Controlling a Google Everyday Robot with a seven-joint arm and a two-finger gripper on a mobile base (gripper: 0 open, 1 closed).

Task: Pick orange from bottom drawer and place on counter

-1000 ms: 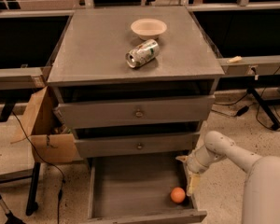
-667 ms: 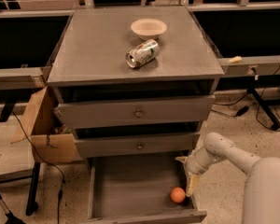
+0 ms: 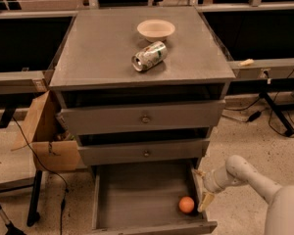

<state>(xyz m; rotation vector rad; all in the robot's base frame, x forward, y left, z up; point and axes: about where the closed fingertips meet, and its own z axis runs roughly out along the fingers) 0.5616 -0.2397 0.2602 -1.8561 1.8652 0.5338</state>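
Observation:
The orange [image 3: 186, 204] lies on the floor of the open bottom drawer [image 3: 132, 195], near its front right corner. My gripper [image 3: 202, 189] hangs at the drawer's right wall, just right of the orange and slightly above it. One pale finger [image 3: 205, 201] points down beside the orange without touching it. The counter [image 3: 98, 48] is the grey top of the cabinet, above the two shut knobbed drawers.
A cream bowl [image 3: 156, 30] and a soda can [image 3: 149, 56] lying on its side sit on the counter. An open cardboard box [image 3: 44, 136] stands left of the cabinet. Cables and a stand leg [image 3: 274, 112] lie on the floor to the right.

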